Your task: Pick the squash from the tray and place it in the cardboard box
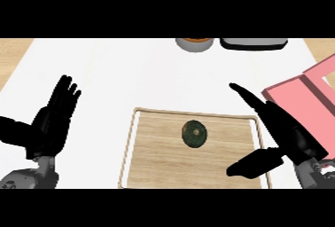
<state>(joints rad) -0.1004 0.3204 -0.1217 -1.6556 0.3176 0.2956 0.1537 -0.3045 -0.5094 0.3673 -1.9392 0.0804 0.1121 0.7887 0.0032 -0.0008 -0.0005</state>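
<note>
item one, for your record: the squash (193, 134), dark green and rounded, lay near the middle of the wooden tray (157, 159) and touched neither robot hand. item two: the tray, pale wood with a raised light rim, sat on the white counter (131, 71), between the two forearms. item three: the left robot hand (49, 124) showed at the view's left, off the tray and well apart from the squash. its fingers were straight and slightly spread, pointing toward the counter's far edge, with the thumb out to the side; you could log it as holding nothing. item four: the right robot hand (288, 128) showed at the view's right, along the tray's right edge. its fingers were straight and close together, slanting toward the far left, with the thumb splayed wide above the tray's near right corner. it held nothing either, and bare wood showed between it and the squash. item five: the pink box (314, 97) stood at the counter's right side, just beside the right robot hand and only partly in view. item six: at the counter's far edge you had a grey bowl (193, 44) with something orange in it. just to its right was a dark flat container (254, 43). both were cut off at the top and well apart from the tray.
</note>
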